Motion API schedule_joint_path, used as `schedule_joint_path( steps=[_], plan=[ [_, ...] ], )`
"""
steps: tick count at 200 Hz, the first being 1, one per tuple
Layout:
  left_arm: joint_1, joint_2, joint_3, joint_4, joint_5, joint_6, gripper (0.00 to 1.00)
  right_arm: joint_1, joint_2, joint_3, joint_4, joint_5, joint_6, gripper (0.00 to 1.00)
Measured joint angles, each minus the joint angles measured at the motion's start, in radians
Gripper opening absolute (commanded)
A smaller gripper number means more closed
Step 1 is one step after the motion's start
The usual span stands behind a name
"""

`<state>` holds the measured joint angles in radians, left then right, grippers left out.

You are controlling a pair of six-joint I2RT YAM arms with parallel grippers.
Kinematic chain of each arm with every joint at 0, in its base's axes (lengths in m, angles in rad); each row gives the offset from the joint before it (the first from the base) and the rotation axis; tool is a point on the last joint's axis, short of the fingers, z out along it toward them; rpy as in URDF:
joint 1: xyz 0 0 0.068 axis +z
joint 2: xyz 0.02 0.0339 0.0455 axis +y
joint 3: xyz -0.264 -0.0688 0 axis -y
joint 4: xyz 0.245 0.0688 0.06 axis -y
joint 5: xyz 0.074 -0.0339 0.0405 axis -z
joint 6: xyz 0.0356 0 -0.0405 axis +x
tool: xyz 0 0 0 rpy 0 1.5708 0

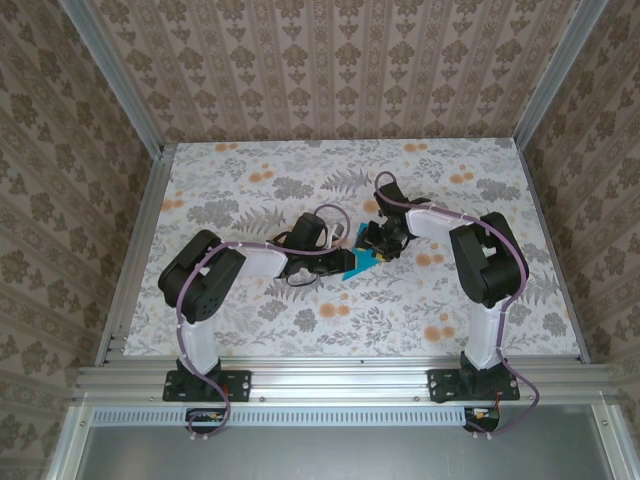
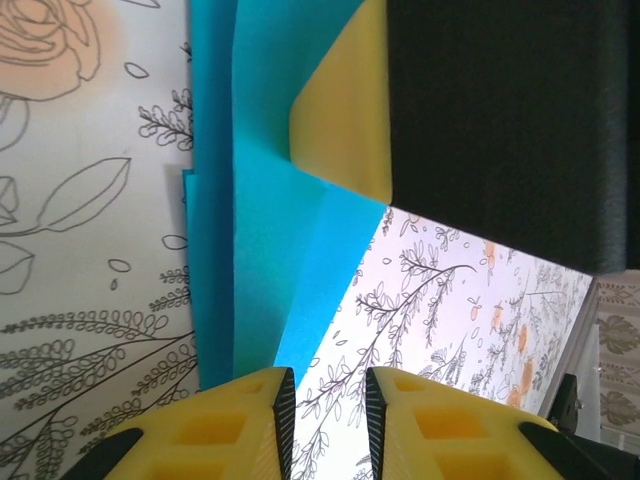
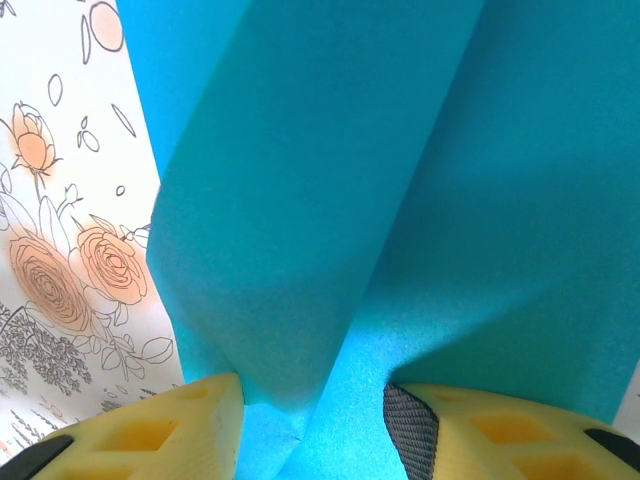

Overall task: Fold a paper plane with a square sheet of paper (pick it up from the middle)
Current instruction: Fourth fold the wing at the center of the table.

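Square sheet of paper [image 1: 359, 264], bright teal and creased into overlapping layers, lay near the middle of the table [image 1: 240, 180], in the narrow space where the two hands met. In the left wrist view the sheet [image 2: 255, 230] showed as long folded bands lying on the floral surface, one layer over another, with a slanted edge running down toward the fingertips. In the right wrist view the paper [image 3: 400, 180] rose in a soft ridge with a shaded valley beside it.

The right hand [image 3: 312, 405] stood partly open, its yellow fingers [image 3: 195, 425] well apart. The folded paper ran down into the gap between them, and whether either pad pressed it could not be told. Seen from the left wrist, one of those yellow fingers [image 2: 345, 120] sat on top of the sheet at a fold line.

The left hand [image 2: 328, 400] was open only a little. Its jaws stood close together, with bare table showing through the slim gap and nothing clamped there. The paper's slanted edge reached the finger [image 2: 235, 430] on the left of that view.

From above, the left hand [image 1: 342, 256] and the right hand [image 1: 376, 248] flanked the sheet, the left at its edge and the right over part of it.
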<state>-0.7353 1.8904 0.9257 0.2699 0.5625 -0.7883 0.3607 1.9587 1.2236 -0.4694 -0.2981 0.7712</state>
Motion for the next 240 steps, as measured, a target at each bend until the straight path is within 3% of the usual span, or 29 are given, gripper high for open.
schedule_joint_path(
  steps=[133,240],
  plan=[
    [0.000,0.011,0.007,-0.018,-0.010,0.005,0.28,0.011,0.019,0.033,-0.036,0.018,-0.005,0.53],
    [-0.003,0.011,0.007,-0.037,-0.011,0.012,0.24,0.026,0.036,0.060,-0.074,0.059,-0.008,0.50]
  ],
)
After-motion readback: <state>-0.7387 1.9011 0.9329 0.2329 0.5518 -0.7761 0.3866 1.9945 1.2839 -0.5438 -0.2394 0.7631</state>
